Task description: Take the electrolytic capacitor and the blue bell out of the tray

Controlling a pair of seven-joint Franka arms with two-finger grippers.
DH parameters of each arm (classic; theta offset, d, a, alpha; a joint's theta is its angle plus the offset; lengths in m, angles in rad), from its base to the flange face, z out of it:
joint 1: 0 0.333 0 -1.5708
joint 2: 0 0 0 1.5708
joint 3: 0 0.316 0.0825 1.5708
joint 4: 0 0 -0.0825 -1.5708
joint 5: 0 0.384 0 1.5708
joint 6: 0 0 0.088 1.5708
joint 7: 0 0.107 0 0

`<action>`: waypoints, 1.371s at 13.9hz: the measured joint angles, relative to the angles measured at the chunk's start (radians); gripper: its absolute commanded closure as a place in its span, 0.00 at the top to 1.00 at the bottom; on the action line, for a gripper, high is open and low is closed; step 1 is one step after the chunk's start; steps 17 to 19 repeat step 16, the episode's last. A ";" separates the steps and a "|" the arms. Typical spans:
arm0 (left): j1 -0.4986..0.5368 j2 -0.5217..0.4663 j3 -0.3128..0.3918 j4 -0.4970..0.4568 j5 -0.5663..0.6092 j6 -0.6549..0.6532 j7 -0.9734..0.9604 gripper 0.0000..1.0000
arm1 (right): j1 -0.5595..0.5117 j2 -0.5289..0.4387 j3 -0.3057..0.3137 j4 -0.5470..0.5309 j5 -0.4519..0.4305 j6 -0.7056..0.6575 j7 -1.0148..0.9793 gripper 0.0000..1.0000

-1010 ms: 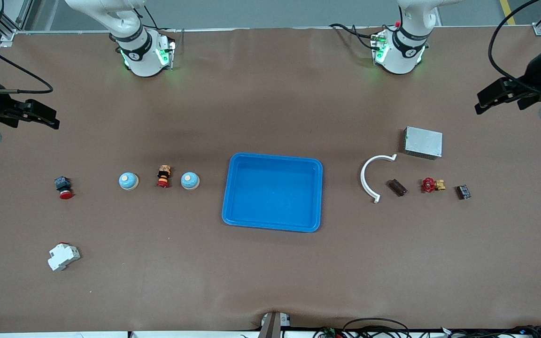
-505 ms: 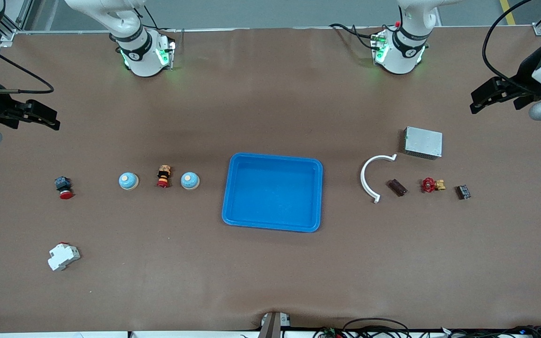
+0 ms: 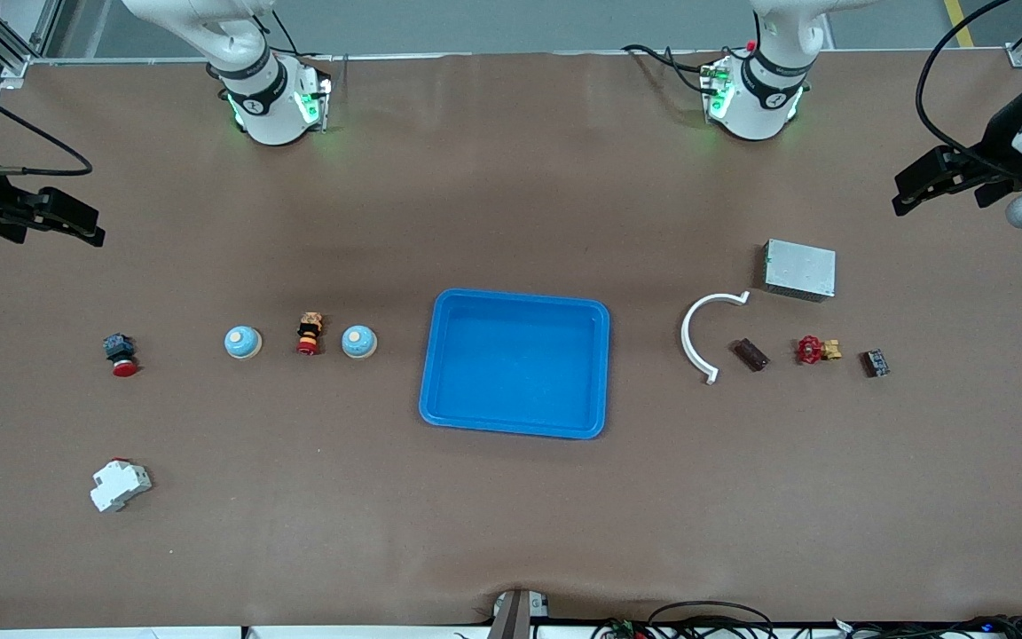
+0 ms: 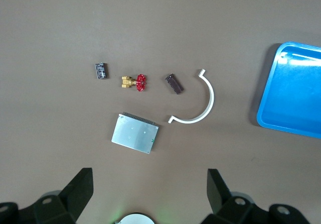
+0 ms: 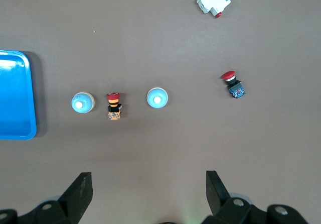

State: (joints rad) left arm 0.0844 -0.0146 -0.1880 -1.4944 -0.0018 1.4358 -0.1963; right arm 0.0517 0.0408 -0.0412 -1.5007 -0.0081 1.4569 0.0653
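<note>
Two blue dome bells stand in a row, one [image 3: 243, 343] [image 5: 157, 98] nearer the right arm's end and one [image 3: 358, 342] [image 5: 82, 103] close to the blue tray [image 3: 433, 373]. A small dark brown capacitor [image 3: 750, 354] [image 4: 174, 83] lies beside the white curved clip toward the left arm's end. My right gripper [image 3: 92, 232] [image 5: 149, 184] hangs open and empty high over the table's edge at its own end. My left gripper [image 3: 906, 197] [image 4: 149, 184] hangs open and empty over the table at the other end, above the grey box.
Between the bells lies a red-capped button [image 3: 308, 334]; another red button [image 3: 120, 354] and a white breaker [image 3: 120, 485] lie further out. Near the capacitor are a white curved clip [image 3: 693, 342], a grey metal box [image 3: 799, 270], a red valve [image 3: 814, 350] and a black module [image 3: 875, 362].
Both grippers drifted only slightly, the right one a little outward toward its end of the table. Nothing on the table moved.
</note>
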 measured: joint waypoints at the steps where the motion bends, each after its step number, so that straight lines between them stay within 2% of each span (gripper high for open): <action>1: -0.046 0.000 0.050 0.000 0.000 0.000 0.000 1.00 | 0.000 0.000 0.000 0.000 0.000 0.000 0.000 1.00; 3: -0.072 0.000 0.078 0.000 0.000 -0.001 0.000 1.00 | 0.000 0.000 0.000 0.000 0.000 0.000 0.000 1.00; 19: -0.072 0.000 0.091 0.017 0.000 -0.043 -0.001 1.00 | -0.017 -0.001 -0.014 0.008 0.000 0.000 0.002 1.00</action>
